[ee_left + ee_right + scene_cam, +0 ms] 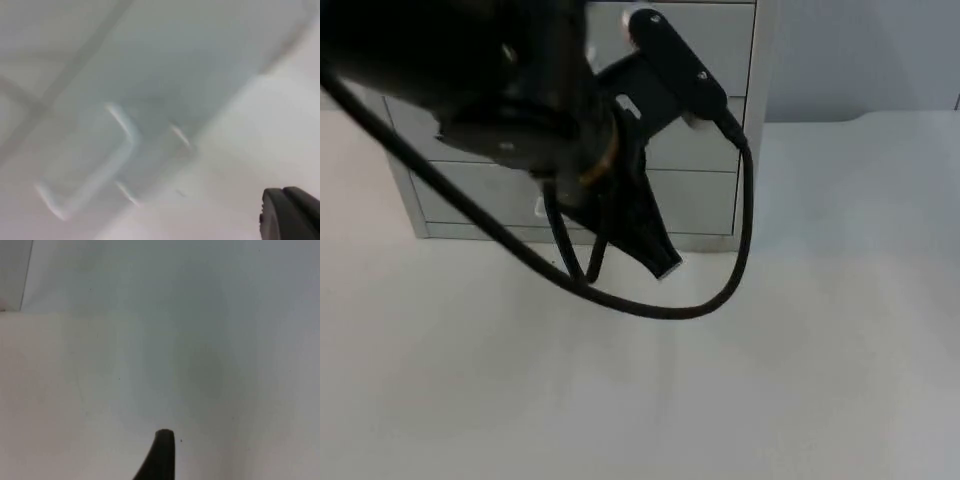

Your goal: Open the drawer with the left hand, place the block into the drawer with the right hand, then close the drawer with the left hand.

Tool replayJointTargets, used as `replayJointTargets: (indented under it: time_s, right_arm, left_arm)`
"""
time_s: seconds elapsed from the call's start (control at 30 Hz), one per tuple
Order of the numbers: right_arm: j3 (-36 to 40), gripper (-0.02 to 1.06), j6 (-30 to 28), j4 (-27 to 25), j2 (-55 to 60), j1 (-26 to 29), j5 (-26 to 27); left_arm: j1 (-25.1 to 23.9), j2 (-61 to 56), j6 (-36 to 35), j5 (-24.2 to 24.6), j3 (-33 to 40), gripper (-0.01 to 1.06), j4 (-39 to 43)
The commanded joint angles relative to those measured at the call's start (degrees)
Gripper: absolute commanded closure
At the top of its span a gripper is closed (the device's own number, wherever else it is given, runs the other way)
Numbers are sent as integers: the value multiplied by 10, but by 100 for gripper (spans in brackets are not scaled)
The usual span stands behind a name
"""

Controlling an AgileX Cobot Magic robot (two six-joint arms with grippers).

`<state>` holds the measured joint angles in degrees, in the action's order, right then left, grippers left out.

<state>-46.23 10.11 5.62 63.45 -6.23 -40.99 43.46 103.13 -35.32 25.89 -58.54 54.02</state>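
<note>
From the left, my left arm (510,90) reaches in over the white bench (770,380), which puts it straight in front of the grey drawer unit (705,130) standing against the back. I judge it sits there because opening a drawer is the left side's job. The left gripper (645,240) hangs in front of the lowest drawer (695,200), well above the bench. Its fingers are together, though the arm's own bulk covers them from above.

The left wrist view looks at that drawer front from close by, with the pale bar handle (95,170) standing out from it. One dark fingertip (292,212) is off to the side of the handle, apart from it, so I judge the handle is not yet caught. All the drawers that I can see look shut, their fronts flush, so the first step seems undone.

On the right, the right gripper (161,455) waits with a fingertip over bare bench; I cannot tell its state. I cannot make out the block from here, so I'd want to find it before the right arm's turn comes.
</note>
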Motion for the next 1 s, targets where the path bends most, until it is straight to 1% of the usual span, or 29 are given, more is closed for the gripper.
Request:
replayJointTargets:
  time_s: [0.0, 0.03, 0.07, 0.1, 0.13, 0.17, 0.23, 0.27, 0.43, 0.47, 0.53, 0.57, 0.6, 0.63, 0.7, 0.77, 0.8, 0.87, 0.93, 0.97]
  right_arm:
    - [0, 27, -6, 0, -3, 3, 2]
    - [0, 27, -6, 0, -3, 3, 2]
    - [0, 27, -6, 0, -3, 3, 2]
    - [0, 27, -6, 0, -3, 3, 2]
    - [0, 27, -6, 0, -3, 3, 2]
    - [0, 27, -6, 0, -3, 3, 3]
    - [0, 27, -6, 0, -3, 3, 3]
    - [0, 27, -6, 0, -3, 3, 3]
    - [0, 27, -18, 0, -3, 3, 5]
    - [0, 27, -18, 0, -3, 3, 5]
    - [0, 27, -20, 0, -4, 3, 5]
    - [0, 27, -23, -3, -4, 3, 5]
    - [0, 27, -23, -3, -4, 3, 5]
    - [0, 27, -34, -14, -6, 3, 5]
    - [0, 27, -81, -48, -14, 3, 5]
    - [0, 27, -124, -86, -32, 3, 10]
    - [0, 27, -124, -86, -32, 3, 10]
    - [0, 27, -155, -109, -56, 3, 17]
    - [0, 27, -173, -120, -87, 3, 20]
    - [0, 27, -173, -120, -87, 3, 20]
  left_arm:
    - [5, -37, 109, 9, 14, 105, -150]
    - [5, -53, 159, 16, 19, 105, -203]
    - [5, -53, 159, 16, 19, 105, -203]
    - [5, -67, 192, 27, 25, 105, -240]
    - [5, -84, 218, 40, 32, 105, -258]
    - [5, -101, 228, 50, 37, 105, -266]
    - [5, -131, 228, 73, 41, 105, -270]
    - [5, -131, 228, 73, 41, 105, -270]
    - [5, -215, 228, 114, 41, 105, -279]
    - [5, -215, 228, 114, 41, 105, -279]
    - [5, -248, 228, 129, 41, 105, -286]
    - [5, -276, 228, 142, 41, 105, -287]
    - [5, -276, 228, 142, 41, 105, -287]
    - [4, -295, 228, 148, 41, 105, -288]
    - [-11, -330, 228, 156, 41, 105, -302]
    - [-40, -364, 228, 158, 41, 105, -319]
    - [-40, -364, 228, 158, 41, 105, -319]
    - [-81, -400, 231, 158, 41, 105, -330]
    - [-126, -433, 236, 158, 41, 105, -343]
    - [-126, -433, 236, 158, 41, 105, -343]
